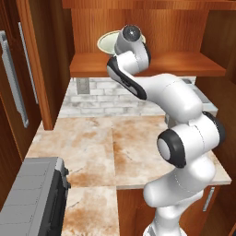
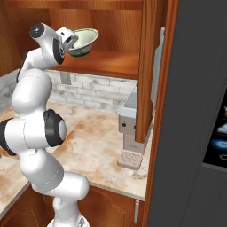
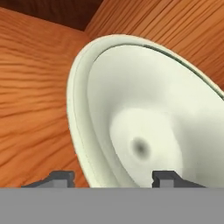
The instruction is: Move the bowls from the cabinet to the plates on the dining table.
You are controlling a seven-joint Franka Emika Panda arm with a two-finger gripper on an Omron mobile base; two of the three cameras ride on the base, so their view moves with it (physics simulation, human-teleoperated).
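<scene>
A white robot arm with dark joints rises from its base, bends at a bulky elbow, then reaches up and forward with its wrist raised high. At the end of the arm, the end effector (image 3: 113, 177) points ahead. Its two dark fingertips (image 3: 61, 177) stand apart, one on the outside and one on the inside of a thin rim that passes between them.

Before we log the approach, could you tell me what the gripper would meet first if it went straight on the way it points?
The gripper would likely meet the cream bowl's rim, which sits between its fingertips; depth is hard to judge.
</scene>
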